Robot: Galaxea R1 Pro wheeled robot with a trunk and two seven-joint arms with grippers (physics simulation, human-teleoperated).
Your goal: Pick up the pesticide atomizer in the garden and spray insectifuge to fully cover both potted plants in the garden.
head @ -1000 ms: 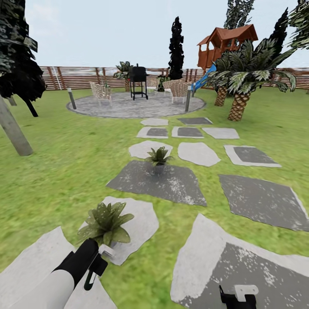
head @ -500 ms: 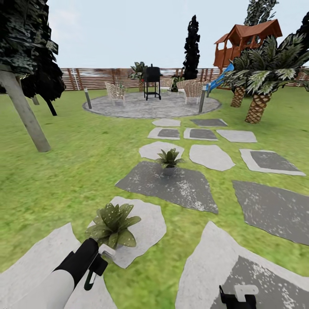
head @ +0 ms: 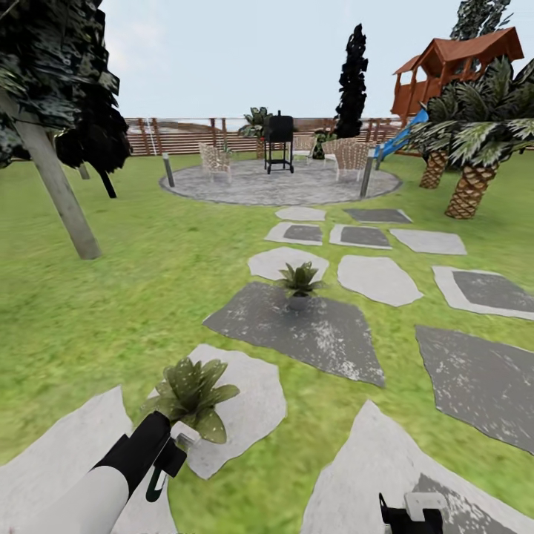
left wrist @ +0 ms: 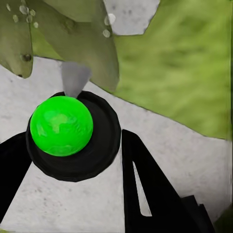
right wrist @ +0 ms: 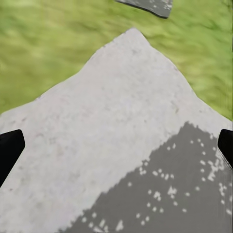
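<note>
The left gripper (head: 172,452) stays clamped on the pesticide atomizer (left wrist: 73,137), just beside the near potted plant (head: 191,397). The right gripper (head: 410,512) hangs with jaws apart over a stepping stone (right wrist: 121,145). The far potted plant (head: 300,282) sits unchanged; the view has swung left.
</note>
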